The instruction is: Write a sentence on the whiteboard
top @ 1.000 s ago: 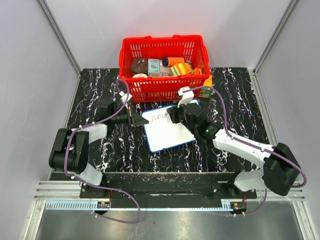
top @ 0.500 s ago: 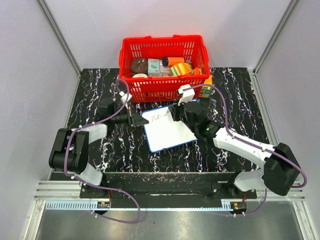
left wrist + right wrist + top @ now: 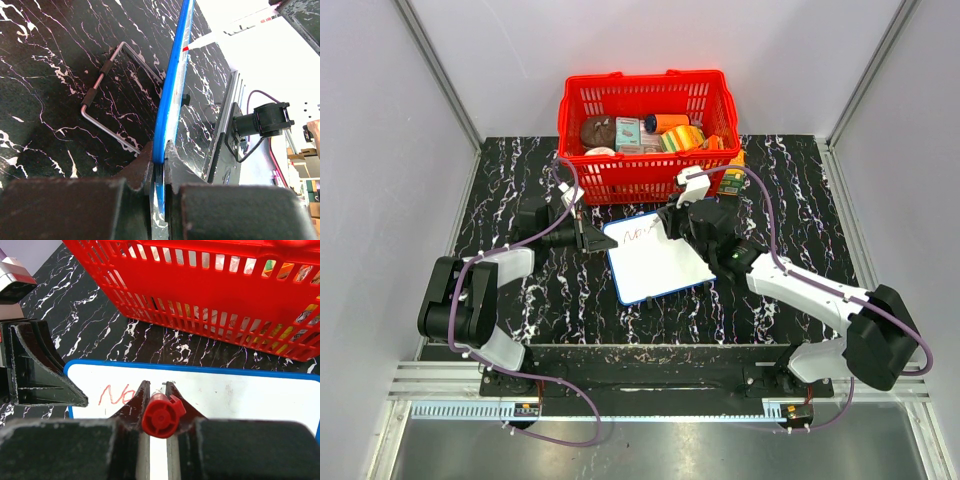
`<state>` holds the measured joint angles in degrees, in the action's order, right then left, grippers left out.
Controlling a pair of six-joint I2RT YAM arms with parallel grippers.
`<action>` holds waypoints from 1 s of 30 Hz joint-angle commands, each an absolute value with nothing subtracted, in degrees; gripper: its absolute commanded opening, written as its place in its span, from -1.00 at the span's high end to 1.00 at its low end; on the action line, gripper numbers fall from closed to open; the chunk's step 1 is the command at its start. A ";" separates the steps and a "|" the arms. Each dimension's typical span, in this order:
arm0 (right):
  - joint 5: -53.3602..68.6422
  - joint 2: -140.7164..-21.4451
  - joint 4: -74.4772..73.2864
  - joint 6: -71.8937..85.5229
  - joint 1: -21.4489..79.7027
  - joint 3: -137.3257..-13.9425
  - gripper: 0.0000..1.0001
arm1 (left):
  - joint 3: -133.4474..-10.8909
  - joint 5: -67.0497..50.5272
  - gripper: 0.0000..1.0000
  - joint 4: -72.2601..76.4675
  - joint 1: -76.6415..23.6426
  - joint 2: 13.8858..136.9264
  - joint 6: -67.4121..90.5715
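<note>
The whiteboard (image 3: 658, 262) stands tilted up on the black marbled table in front of the red basket; its blue rim (image 3: 172, 95) shows edge-on in the left wrist view. My left gripper (image 3: 592, 238) is shut on the board's left edge (image 3: 161, 159). My right gripper (image 3: 669, 226) is shut on a red marker (image 3: 160, 416), tip down on the board (image 3: 240, 395). The sentence (image 3: 116, 394) is a short red scrawl reading "No" near the board's top left, also seen from above (image 3: 640, 236). The marker tip (image 3: 186, 48) touches the board's face.
A red basket (image 3: 645, 181) full of small goods stands just behind the board. A yellow-green box (image 3: 732, 176) sits at its right. A wire stand (image 3: 112, 100) stands open behind the board, propping it up. Grey walls enclose the table on three sides.
My right gripper with the marker has shifted slightly right along the board's top line, and the red scrawl has grown a little. The left arm has not moved.
</note>
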<state>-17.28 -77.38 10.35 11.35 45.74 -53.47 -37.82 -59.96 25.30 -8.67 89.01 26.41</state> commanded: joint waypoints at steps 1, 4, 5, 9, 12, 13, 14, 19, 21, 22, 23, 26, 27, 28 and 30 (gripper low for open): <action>-17.49 -76.99 10.55 11.51 45.26 -54.32 1.00 | -37.44 -53.96 1.00 25.31 -9.14 89.82 19.77; -17.05 -76.82 10.20 12.04 45.26 -53.53 1.00 | -37.35 -53.97 1.00 25.31 -9.14 89.82 19.69; -16.96 -76.64 10.02 12.30 45.26 -53.26 1.00 | -37.35 -54.05 1.00 25.31 -9.14 89.82 19.77; -16.79 -76.03 9.67 12.66 45.26 -52.21 1.00 | -37.35 -53.96 1.00 25.31 -9.14 89.82 19.78; -16.70 -75.68 9.23 12.83 45.26 -51.51 1.00 | -37.35 -53.88 1.00 25.31 -9.14 89.91 19.78; -16.70 -75.50 9.23 13.01 45.18 -51.33 1.00 | -37.35 -53.96 1.00 25.31 -9.14 89.91 19.78; -16.70 -75.41 9.14 13.01 45.26 -50.89 1.00 | -37.35 -53.88 1.00 25.31 -9.14 89.83 19.78; -16.87 -74.97 9.05 13.18 45.26 -50.19 1.00 | -37.35 -53.88 1.00 25.31 -9.14 89.83 19.78; -17.05 -75.06 8.96 13.18 45.26 -50.10 1.00 | -37.35 -53.88 1.00 25.31 -9.14 89.82 19.78; -17.49 -75.15 8.96 13.18 45.26 -50.10 1.00 | -37.35 -53.88 1.00 25.31 -9.14 89.82 19.78; -17.66 -75.23 8.96 13.27 45.26 -50.27 1.00 | -37.35 -53.88 1.00 25.31 -9.14 89.82 19.78; -18.19 -75.41 8.96 13.01 45.26 -50.80 1.00 | -37.35 -53.88 1.00 25.31 -9.14 89.82 19.78; -18.28 -75.58 8.79 12.66 45.18 -50.97 1.00 | -37.35 -53.96 1.00 25.31 -9.14 89.82 19.78; -18.63 -75.67 8.88 12.66 45.26 -51.15 1.00 | -37.35 -53.88 1.00 25.31 -9.14 89.82 19.78; -18.90 -75.67 8.70 12.13 45.18 -51.59 1.00 | -37.35 -53.96 1.00 25.31 -9.14 89.91 19.78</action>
<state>-16.88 -75.90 10.26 13.30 45.71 -50.85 -37.82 -59.92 25.12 -8.67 89.01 26.41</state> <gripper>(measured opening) 0.154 0.079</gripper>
